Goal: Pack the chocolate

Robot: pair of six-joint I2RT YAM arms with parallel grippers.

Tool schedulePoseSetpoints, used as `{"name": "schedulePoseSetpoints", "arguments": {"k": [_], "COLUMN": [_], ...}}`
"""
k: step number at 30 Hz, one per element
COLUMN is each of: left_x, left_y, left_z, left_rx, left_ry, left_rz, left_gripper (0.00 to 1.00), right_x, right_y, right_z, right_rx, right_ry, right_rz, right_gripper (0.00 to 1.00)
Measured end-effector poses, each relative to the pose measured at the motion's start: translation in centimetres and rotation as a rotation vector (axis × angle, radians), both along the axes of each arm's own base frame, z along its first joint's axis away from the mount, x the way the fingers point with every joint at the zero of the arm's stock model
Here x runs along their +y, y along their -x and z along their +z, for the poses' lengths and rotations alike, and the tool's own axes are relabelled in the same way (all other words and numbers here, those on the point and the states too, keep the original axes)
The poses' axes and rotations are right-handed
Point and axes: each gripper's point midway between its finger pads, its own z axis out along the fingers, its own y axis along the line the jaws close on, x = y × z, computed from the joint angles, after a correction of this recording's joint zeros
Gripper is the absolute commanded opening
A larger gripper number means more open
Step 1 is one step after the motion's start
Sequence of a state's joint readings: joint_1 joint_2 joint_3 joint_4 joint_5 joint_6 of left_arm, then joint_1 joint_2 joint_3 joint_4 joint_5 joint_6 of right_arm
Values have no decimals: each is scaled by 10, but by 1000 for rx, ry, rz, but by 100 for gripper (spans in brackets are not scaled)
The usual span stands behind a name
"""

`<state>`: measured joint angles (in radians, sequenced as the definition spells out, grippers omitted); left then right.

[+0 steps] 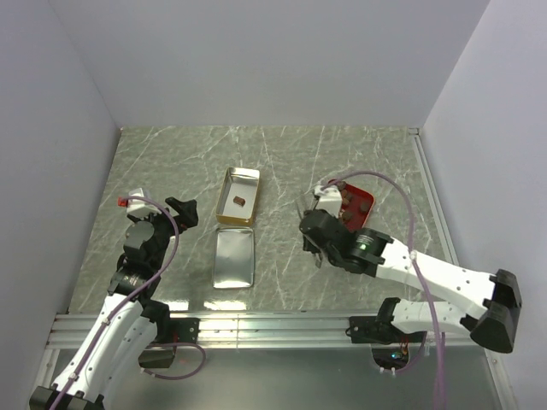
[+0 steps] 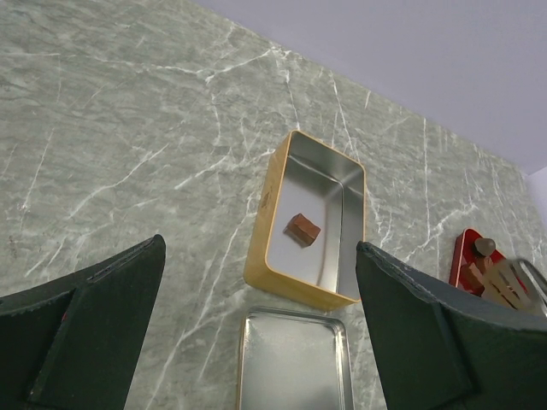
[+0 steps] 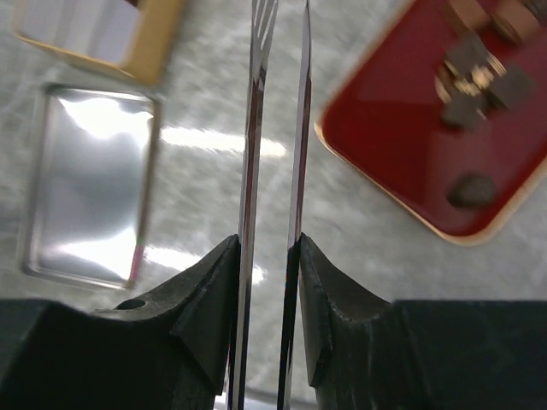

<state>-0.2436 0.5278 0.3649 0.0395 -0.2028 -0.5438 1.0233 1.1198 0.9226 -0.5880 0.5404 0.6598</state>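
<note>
Left gripper (image 1: 156, 207), spread wide and empty, is seen from above at nine o'clock of the gold tin (image 1: 238, 196); one chocolate chunk (image 2: 302, 228) is shown inside it from the left wrist; from the right wrist, metal tongs (image 3: 255, 128) are seen clamped by the right gripper (image 3: 267, 243), more chunks (image 3: 464, 109) lying on the red tray (image 3: 385, 128) at two o'clock.

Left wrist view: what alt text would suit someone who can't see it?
A gold tin holding one chocolate chunk lies on a marbled table, framed by the open left gripper. A lid lies nearer; tongs and a red tray show at right.
</note>
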Motion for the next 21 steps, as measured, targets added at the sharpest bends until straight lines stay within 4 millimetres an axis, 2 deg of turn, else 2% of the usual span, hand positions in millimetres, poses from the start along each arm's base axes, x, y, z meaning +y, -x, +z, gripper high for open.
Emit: {"name": "schedulePoseSetpoints", "arguments": {"k": [6, 21], "left_x": [-1, -2], "left_y": [0, 0], "left_z": [0, 0], "left_rx": [-1, -1], "left_ry": [1, 2], "left_rz": [-5, -13], "left_gripper": [99, 99], "right_x": [-44, -93], "right_y": [24, 43], "right_z": [-9, -31], "right_rx": [44, 92], "right_ry": [-21, 8], "right_rz": [-110, -271], "right_gripper": [40, 52]}}
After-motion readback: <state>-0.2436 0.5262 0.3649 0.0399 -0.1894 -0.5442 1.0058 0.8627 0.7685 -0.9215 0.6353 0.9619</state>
